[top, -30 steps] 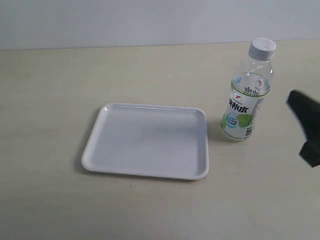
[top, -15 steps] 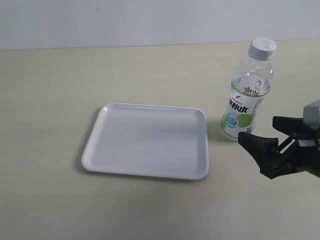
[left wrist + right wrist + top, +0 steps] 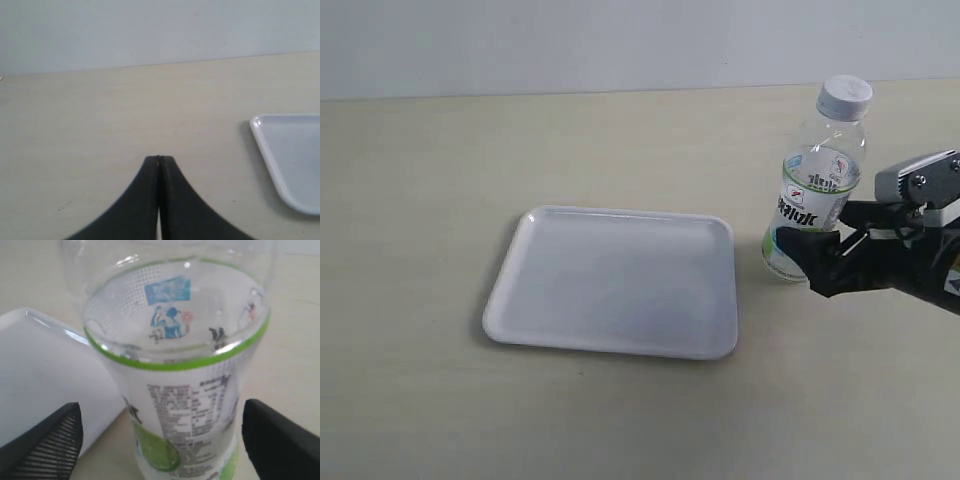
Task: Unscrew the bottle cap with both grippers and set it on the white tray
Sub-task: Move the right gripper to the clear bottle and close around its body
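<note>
At the right side of the table [image 3: 420,400], my right fingers [image 3: 808,258] are spread apart with the bottle [image 3: 817,190] standing upright between them. One black finger crosses in front of its lower label and the other sits on its far side. In my right wrist view the two ribbed pads [image 3: 47,445] sit out on either side, and there's table showing between each of them and the bottle [image 3: 185,390], so no squeeze, no contact that I can see.

That's the change. A second ago I was only a dark blur at the right edge, well clear. Half a second ago my tips were low and just short of the bottle's base. Now I've come up and in, level with the lime on the label, with my silver-grey plate [image 3: 920,180] showing just behind.

The bottle itself hasn't budged. It's in the same spot, just beside the right edge of the white tray [image 3: 620,280], and the bottle cap [image 3: 844,96] is still on the neck, well above my fingers. The tray hasn't shifted either. My right wrist view catches its corner [image 3: 45,365] next to the bottle.

Over on the other side, my left fingers [image 3: 150,200] are pressed together, tips meeting and holding nothing, over bare table. The tray's rim [image 3: 265,150] is off to one side, well apart from them.
</note>
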You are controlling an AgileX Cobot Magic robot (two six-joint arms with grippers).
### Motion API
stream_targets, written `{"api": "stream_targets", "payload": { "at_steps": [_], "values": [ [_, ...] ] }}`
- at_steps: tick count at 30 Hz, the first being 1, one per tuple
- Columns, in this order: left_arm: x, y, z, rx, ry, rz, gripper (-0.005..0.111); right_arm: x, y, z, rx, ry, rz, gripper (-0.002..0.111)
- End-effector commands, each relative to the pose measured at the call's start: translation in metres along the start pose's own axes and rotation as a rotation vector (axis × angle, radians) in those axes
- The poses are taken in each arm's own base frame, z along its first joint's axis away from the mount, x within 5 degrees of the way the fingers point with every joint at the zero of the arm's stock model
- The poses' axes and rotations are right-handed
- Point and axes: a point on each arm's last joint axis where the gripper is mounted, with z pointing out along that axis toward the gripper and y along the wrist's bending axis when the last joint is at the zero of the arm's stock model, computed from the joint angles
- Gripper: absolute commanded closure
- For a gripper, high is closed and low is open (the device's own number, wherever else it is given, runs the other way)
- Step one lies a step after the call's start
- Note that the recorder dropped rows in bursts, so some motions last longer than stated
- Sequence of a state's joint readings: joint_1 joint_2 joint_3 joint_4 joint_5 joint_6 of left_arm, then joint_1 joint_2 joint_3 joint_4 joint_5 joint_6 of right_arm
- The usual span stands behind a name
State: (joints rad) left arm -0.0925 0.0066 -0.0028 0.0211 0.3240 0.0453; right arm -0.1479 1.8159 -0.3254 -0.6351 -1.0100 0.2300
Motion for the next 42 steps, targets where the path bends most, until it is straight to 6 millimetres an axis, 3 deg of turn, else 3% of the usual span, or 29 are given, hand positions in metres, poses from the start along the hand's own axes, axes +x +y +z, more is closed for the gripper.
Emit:
{"api": "stream_targets", "payload": {
  "at_steps": [1,15,20,22,25,30,42],
  "values": [
    [0.0,0.0,0.0,-0.001,-0.008,0.002,0.107,-0.003,-0.004,0.008,-0.013,-0.032,-0.019,0.026],
    [0.0,0.0,0.0,-0.001,-0.008,0.002,0.107,-0.005,-0.007,0.027,-0.102,-0.088,-0.066,0.026],
    [0.0,0.0,0.0,-0.001,-0.008,0.002,0.107,-0.007,-0.011,0.032,-0.101,-0.094,-0.083,0.032],
    [0.0,0.0,0.0,-0.001,-0.008,0.002,0.107,-0.007,-0.011,0.032,-0.096,-0.096,-0.09,0.039],
    [0.0,0.0,0.0,-0.001,-0.008,0.002,0.107,-0.007,-0.012,0.032,-0.089,-0.097,-0.085,0.059],
    [0.0,0.0,0.0,-0.001,-0.008,0.002,0.107,-0.006,-0.008,0.032,-0.126,-0.09,-0.109,0.106],
    [0.0,0.0,0.0,-0.001,-0.008,0.002,0.107,-0.022,-0.004,0.019,-0.136,-0.002,-0.237,0.108]
  ]
}}
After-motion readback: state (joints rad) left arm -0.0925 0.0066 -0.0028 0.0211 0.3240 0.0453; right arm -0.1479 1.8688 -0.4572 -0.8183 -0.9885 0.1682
